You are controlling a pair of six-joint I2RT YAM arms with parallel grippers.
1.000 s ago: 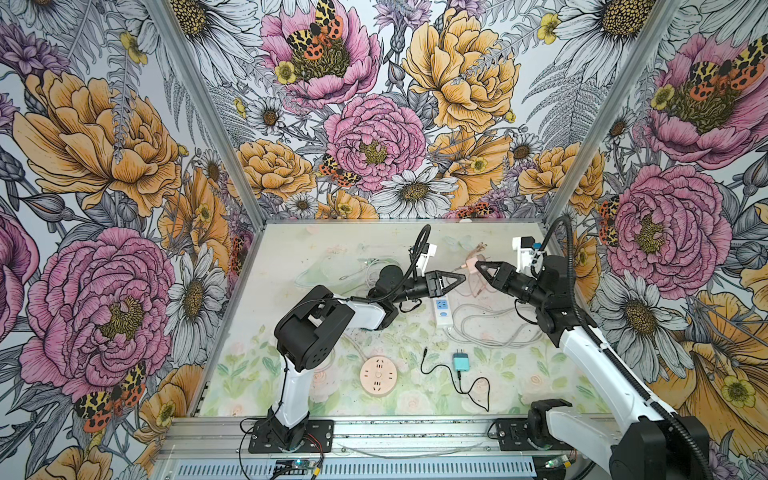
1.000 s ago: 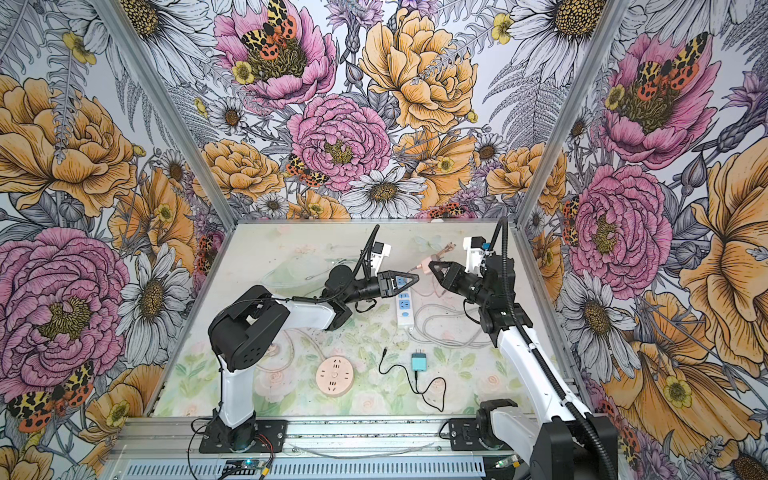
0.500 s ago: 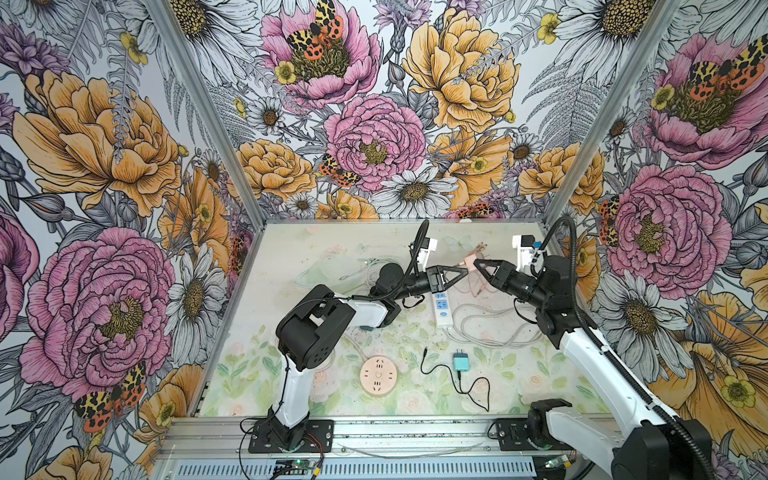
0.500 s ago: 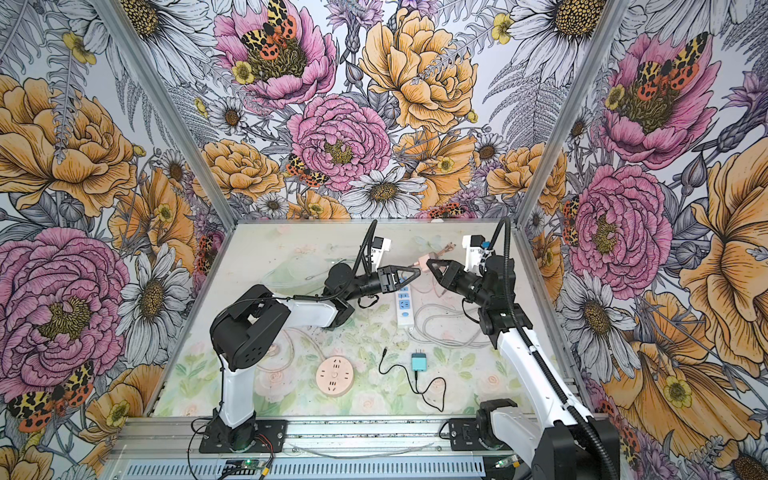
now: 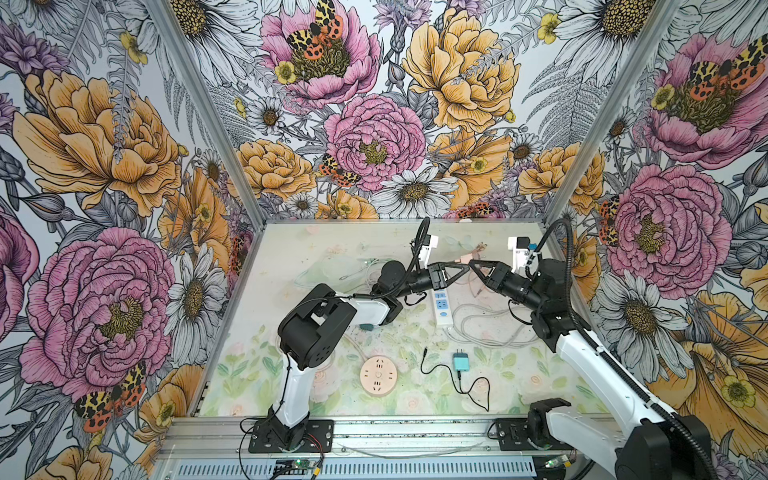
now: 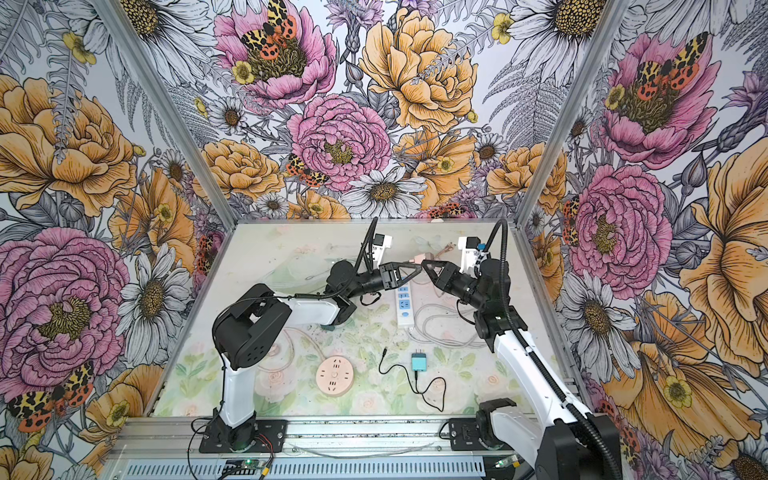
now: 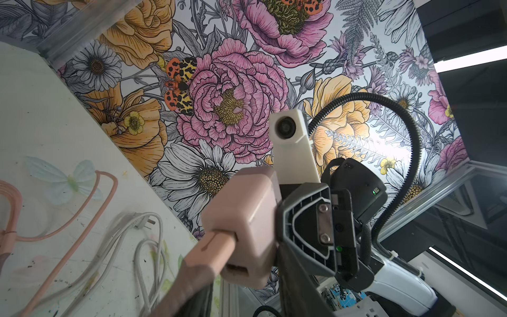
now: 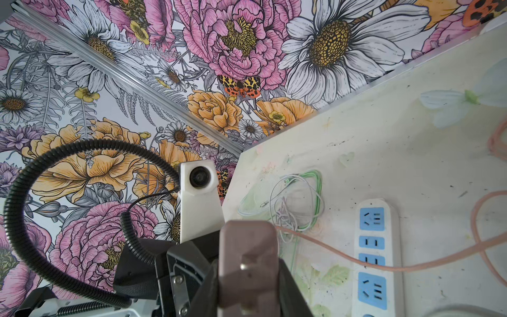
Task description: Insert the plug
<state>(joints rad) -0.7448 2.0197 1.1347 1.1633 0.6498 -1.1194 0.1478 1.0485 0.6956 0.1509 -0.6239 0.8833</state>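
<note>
— Gripping what, the right gripper?
— The pink plug, pinched off the table near the white power strip's far end.
— And the left gripper?
— Tip to tip with it, right at the plug; clamped or not, I cannot tell.

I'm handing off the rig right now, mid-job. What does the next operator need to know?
Right gripper: shut on the pink plug, held in the air above the far end of the strip.
Left gripper: tip to tip with the right one at the plug; grip unclear.
Strip: lies flat below, visible sockets free; the plug's cord trails across it.
Done: plug lifted.
Left: push the cord's connector fully into the plug's port.
</note>
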